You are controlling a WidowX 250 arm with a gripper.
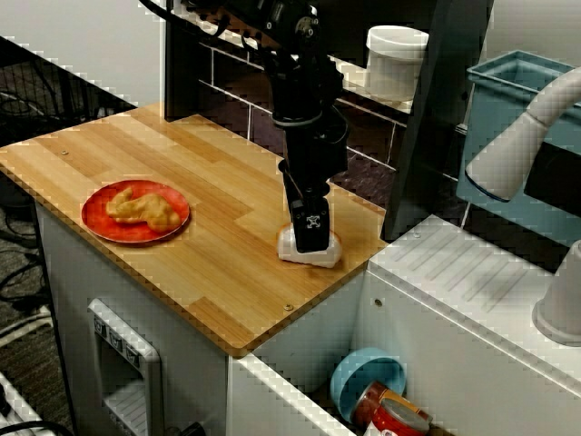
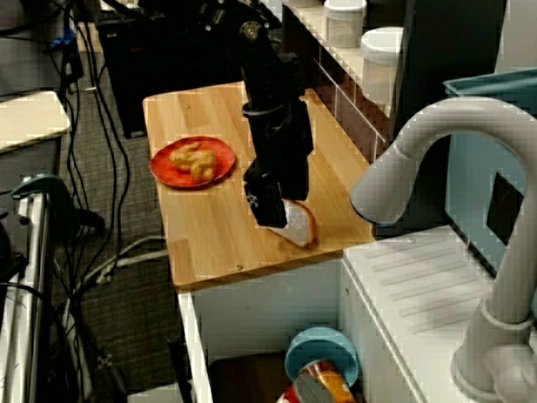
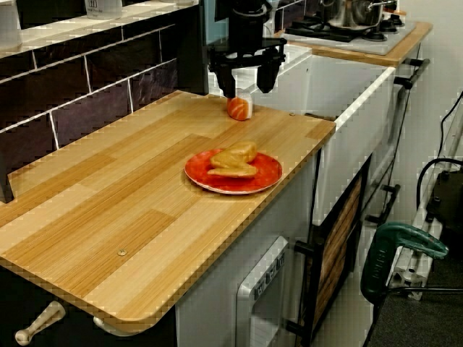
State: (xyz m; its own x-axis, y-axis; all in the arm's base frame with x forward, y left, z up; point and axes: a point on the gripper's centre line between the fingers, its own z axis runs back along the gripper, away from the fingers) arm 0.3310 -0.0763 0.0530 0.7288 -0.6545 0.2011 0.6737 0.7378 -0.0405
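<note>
Right now the gripper (image 3: pixel 246 89) hangs with jaws spread, an orange-white piece (image 3: pixel 239 109) directly beneath them; a red plate (image 3: pixel 271 173) of golden food (image 3: pixel 235 160) lies well apart from it.

Open counter (image 1: pixel 218 250) lies between red plate (image 1: pixel 93 214) and bread slice (image 1: pixel 332 254); tiled wall (image 1: pixel 231 86) behind.

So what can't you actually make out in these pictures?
- Small white-and-orange object: the black hand covers most of it in both high views; too small in the low counter view.
- Whether the fingers touch it: unclear everywhere.
- Red-labelled can: cut off by the bottom edge in both high views.
</note>
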